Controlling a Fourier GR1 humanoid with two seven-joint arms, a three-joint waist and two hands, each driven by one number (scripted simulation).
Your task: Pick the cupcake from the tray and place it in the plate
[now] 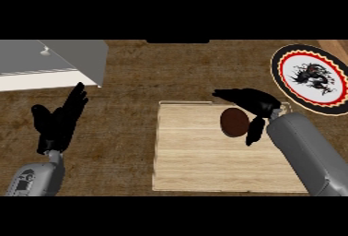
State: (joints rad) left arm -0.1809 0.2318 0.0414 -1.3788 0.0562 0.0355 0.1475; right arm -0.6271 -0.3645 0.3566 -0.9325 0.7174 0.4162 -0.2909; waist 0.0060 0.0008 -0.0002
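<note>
A dark brown cupcake (234, 122) sits on the pale wooden tray (197, 156), near the middle of its far edge. My right hand (253, 103) hovers just over and to the right of the cupcake, fingers spread past its far side and thumb hanging down at its right edge; nothing is pinched. The plate (282, 69), round with a black scalloped rim, red ring and a dark figure on white, lies at the far right of the counter. My left hand (60, 120) rests open at the left, fingers pointing up.
A grey-white box-like fixture (51, 62) with a small knob occupies the far left corner. The dark wooden counter (129, 120) shows between my left hand and the tray.
</note>
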